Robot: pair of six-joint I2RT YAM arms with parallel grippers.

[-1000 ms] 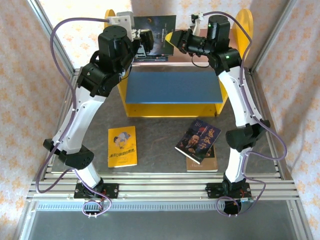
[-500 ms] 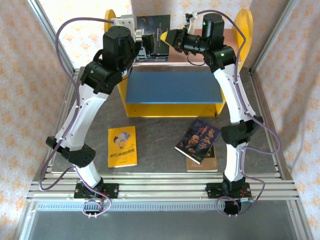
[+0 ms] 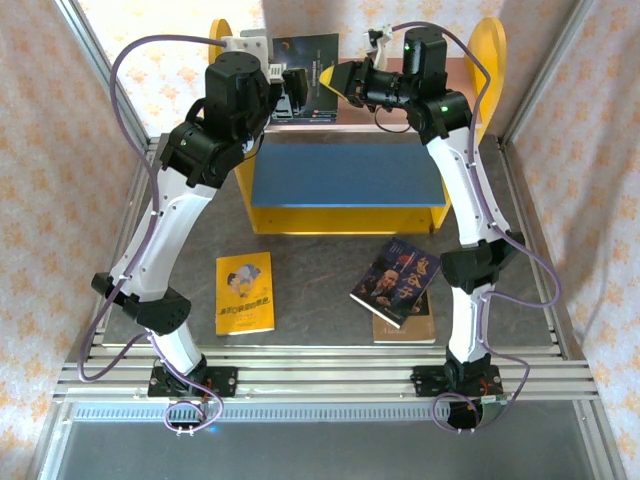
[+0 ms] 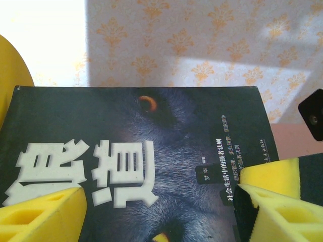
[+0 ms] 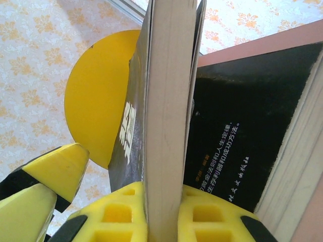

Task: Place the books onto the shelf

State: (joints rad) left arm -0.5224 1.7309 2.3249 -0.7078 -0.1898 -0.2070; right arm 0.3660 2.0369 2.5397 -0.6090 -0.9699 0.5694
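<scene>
Pinching a dark book (image 3: 306,58) by its edge, the right gripper (image 5: 162,214) holds it upright over the shelf's (image 3: 345,172) top board (image 5: 282,43), where a black book (image 5: 237,131) lies flat. The left gripper (image 4: 161,201) is open, its yellow pads (image 4: 40,212) in front of the cover, whose bottom is cut off. On the table (image 3: 310,250), a yellow book (image 3: 244,293) lies alone and a blue book (image 3: 397,280) hides most of a brown book (image 3: 421,330).

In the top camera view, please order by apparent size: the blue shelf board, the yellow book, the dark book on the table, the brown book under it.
1. Blue shelf board, clearly largest.
2. Yellow book and dark book: they look about alike, so unranked.
3. Brown book: mostly covered, so its visible part is smallest.
</scene>
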